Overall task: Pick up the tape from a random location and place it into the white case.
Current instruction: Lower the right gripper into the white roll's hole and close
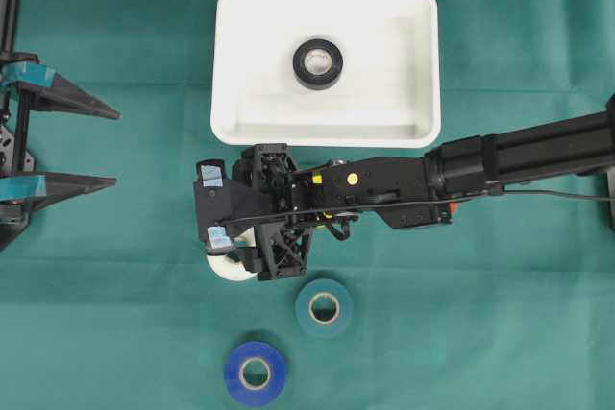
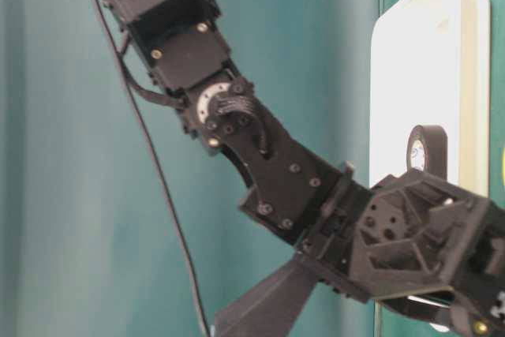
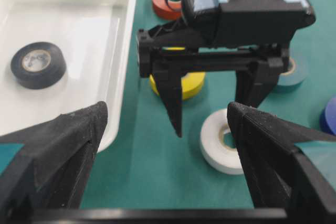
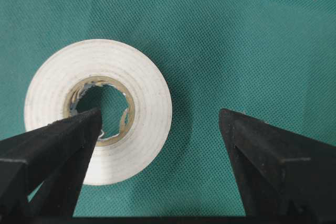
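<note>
A green cloth (image 1: 115, 314) covers the table; the white case (image 1: 240, 117) sits at twelve o'clock with a black tape roll (image 1: 318, 63) already inside; our right gripper (image 4: 160, 129) hangs with jaws spread wide over the white tape roll (image 4: 142, 85), one finger above its core, the other off to twelve o'clock over bare cloth; nothing is grasped yet; our left gripper (image 3: 168, 145) waits at nine o'clock, jaws released too. We judge the risk is a skewed descent; the finger could land on the roll's rim and push it aside; the green roll (image 1: 325, 307) and blue roll (image 1: 255, 372) lie near at five o'clock.
</note>
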Robot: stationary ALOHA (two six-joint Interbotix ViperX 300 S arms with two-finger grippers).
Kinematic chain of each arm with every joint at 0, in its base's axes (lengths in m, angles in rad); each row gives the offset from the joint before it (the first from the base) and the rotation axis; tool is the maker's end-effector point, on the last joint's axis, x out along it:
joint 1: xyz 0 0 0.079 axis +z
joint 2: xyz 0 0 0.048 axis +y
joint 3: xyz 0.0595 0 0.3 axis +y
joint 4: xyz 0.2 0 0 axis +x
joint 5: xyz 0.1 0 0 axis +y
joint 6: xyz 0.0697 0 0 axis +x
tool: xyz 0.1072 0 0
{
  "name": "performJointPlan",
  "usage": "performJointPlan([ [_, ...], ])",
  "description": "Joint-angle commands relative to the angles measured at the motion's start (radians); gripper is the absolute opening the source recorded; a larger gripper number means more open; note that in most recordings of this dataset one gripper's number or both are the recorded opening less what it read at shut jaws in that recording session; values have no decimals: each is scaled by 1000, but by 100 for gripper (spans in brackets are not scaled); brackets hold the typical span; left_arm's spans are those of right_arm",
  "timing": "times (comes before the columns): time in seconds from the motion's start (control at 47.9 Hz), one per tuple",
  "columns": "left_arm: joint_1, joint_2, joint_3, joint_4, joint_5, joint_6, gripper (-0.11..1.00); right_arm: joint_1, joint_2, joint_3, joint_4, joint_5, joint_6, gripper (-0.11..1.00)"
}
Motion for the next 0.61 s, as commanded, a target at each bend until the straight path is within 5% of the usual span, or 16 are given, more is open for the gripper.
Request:
performJointPlan([
  [0.0,2,8,-12,-2,-9,-2,95,-6,-11,-31,0,-12,9,91],
  [0.585,2,9,-12,-2,-9,-2,95,-9,40,-58,0,-17,15,91],
])
